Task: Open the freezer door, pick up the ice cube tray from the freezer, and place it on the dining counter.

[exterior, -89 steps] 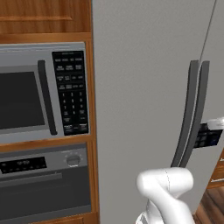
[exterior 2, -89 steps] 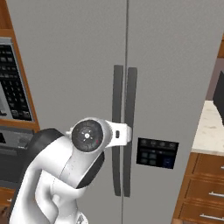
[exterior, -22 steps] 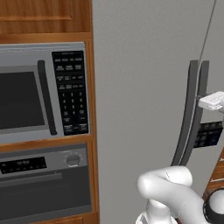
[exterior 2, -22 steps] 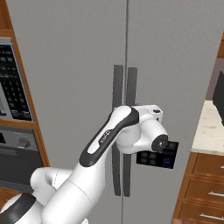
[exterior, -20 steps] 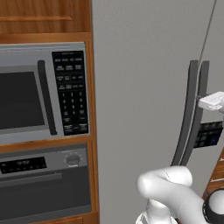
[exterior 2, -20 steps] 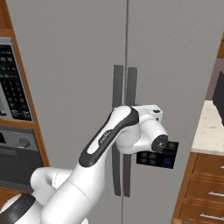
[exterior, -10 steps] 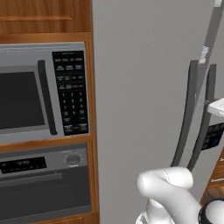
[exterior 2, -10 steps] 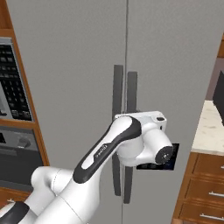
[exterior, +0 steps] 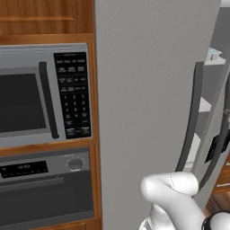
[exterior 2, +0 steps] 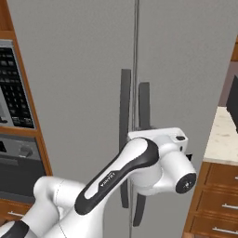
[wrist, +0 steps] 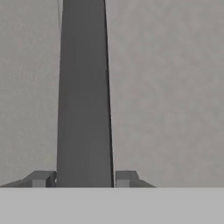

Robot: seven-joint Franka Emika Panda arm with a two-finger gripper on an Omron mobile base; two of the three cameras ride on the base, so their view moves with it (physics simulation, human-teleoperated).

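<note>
Door-opening step in hand. Hand view: gripper [wrist: 84, 178] straddles the dark handle [wrist: 84, 96], one fingertip [wrist: 40, 178] on each side, close against it — clasped on the handle, as far as I can tell. Freezer door [exterior: 148, 90] stands slightly ajar in the left base view, its handle edge swung clear; pale shelves [exterior: 213, 55] show in the gap. Ice cube tray visible on the upper shelf. Next, I judge: pull outward along the door's arc until the opening admits the arm. Right base view shows the white arm [exterior 2: 116, 176] masking the grasp — the microwave [exterior: 42, 96] sits to the left.
</note>
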